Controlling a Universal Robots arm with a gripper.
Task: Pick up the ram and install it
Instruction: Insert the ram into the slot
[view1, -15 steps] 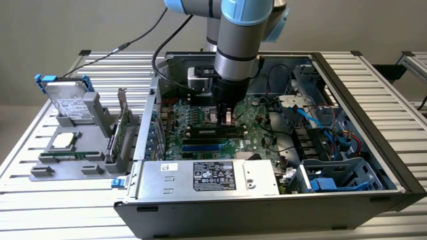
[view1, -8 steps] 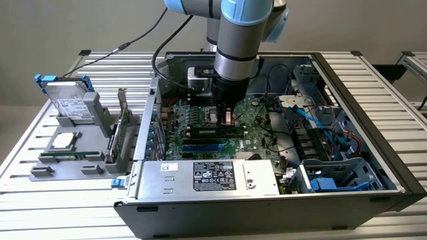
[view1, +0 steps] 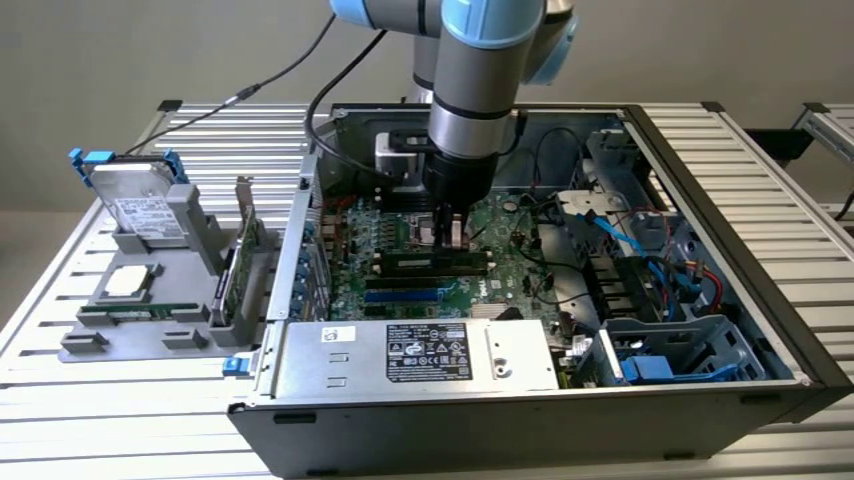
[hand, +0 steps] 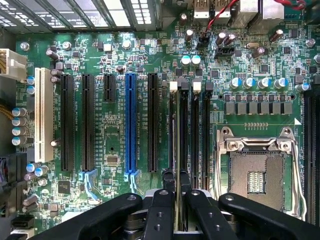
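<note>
My gripper (view1: 451, 228) hangs straight down over the motherboard (view1: 400, 290) inside the open computer case (view1: 694, 190). It is shut on the ram (hand: 176, 130), which the wrist view shows edge-on as a thin pale strip running between the two black fingers (hand: 162, 205). The stick lies along one of the black memory slots (hand: 184, 130), beside the white end latches (hand: 173, 86). Whether it is seated in the slot or just above it I cannot tell. The gripper (hand: 176, 182) holds the stick near its middle.
The CPU socket (hand: 257, 175) lies beside the memory slots, and a blue expansion slot (hand: 131, 125) on the other side. Outside the case, at the exterior view's left, a grey rack (view1: 134, 310) holds a hard drive (view1: 140, 205) and a green card (view1: 240, 260). The power supply (view1: 414, 355) sits at the front.
</note>
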